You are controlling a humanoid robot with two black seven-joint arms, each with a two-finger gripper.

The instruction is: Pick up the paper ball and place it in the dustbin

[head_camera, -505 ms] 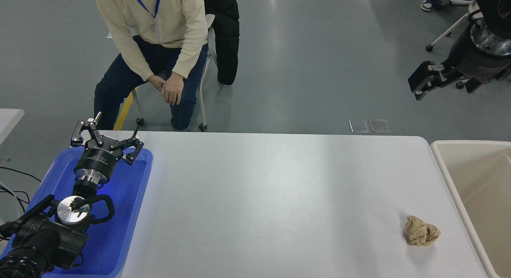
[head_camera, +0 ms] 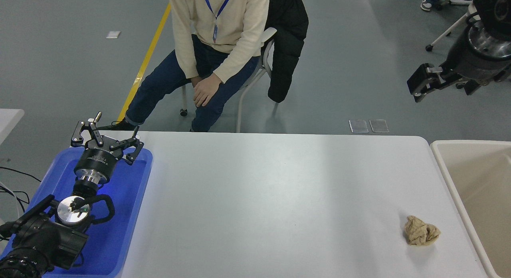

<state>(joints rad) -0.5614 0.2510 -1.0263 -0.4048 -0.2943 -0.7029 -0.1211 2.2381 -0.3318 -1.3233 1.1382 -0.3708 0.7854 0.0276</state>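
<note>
The paper ball (head_camera: 421, 231), a crumpled tan-brown wad, lies on the white table (head_camera: 271, 198) near its front right corner. The dustbin (head_camera: 443, 166), a cream-beige bin with a thick rim, stands just past the table's right edge, a short way right of the ball. My right gripper (head_camera: 418, 86) hangs high at the upper right, far above and behind the ball and the bin, holding nothing I can see. My left gripper (head_camera: 113, 128) is parked open and empty over the blue tray at the lower left.
A shallow bright-blue tray (head_camera: 131, 214) sits on the table's left end under my left arm. A person (head_camera: 217, 34) sits on a chair beyond the far edge, hands on their knees, with a black jacket (head_camera: 287, 38) on the chair back.
The seated person and the chair have shifted to the right. My right gripper has barely moved. The paper ball and my left arm are where they were.
</note>
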